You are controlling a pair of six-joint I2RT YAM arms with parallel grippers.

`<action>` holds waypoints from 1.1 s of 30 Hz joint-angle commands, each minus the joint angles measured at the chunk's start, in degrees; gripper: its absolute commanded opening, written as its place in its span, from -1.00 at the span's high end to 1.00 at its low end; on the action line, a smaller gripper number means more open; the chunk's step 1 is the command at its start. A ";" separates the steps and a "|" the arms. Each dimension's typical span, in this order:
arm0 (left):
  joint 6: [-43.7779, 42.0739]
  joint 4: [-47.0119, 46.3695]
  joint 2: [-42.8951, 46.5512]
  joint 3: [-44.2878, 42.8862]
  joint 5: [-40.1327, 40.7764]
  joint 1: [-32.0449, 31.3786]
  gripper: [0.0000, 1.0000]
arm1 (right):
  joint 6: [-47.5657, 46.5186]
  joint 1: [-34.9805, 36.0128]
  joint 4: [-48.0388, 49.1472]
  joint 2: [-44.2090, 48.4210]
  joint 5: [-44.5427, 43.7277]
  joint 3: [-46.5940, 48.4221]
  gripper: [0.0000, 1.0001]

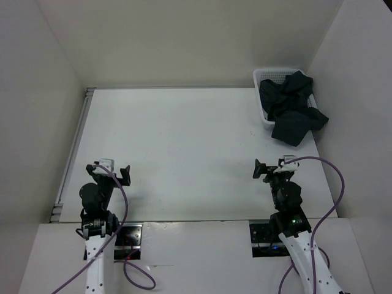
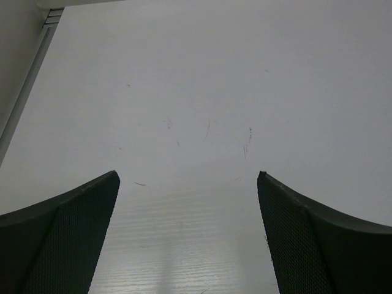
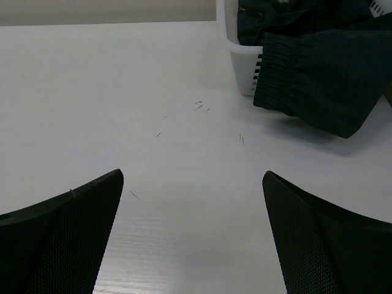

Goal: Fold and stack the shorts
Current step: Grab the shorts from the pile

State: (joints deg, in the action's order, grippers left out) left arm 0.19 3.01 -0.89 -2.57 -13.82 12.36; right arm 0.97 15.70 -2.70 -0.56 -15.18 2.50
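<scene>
Shorts (image 1: 291, 107): overhanging far-right basket (image 1: 262, 75), maybe two pairs; I see ribbing only from right wrist.
Left gripper (image 2: 188, 177): spread.
Right gripper (image 3: 193, 174): spread.

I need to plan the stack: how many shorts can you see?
1 can be told apart: shorts draped over the white basket's near rim onto the table. The dark heap inside the basket probably hides more; they cannot be separated.

Nothing legible appears in any view: no readable text, label, brand, number or sign on the shorts (image 3: 324, 79), the white basket (image 3: 244, 58) or the table (image 1: 184, 141).
</scene>
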 commanded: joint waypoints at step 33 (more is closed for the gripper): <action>-0.19 4.63 -80.74 -57.89 -12.35 -7.70 -1.00 | -8.75 -3.12 -1.05 -80.95 5.95 70.69 -1.00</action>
State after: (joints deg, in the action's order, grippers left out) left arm 0.23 -1.04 -77.69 -58.28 -28.73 4.40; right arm -27.57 17.45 9.34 -71.59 -0.54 65.49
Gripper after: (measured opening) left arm 0.998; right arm 0.999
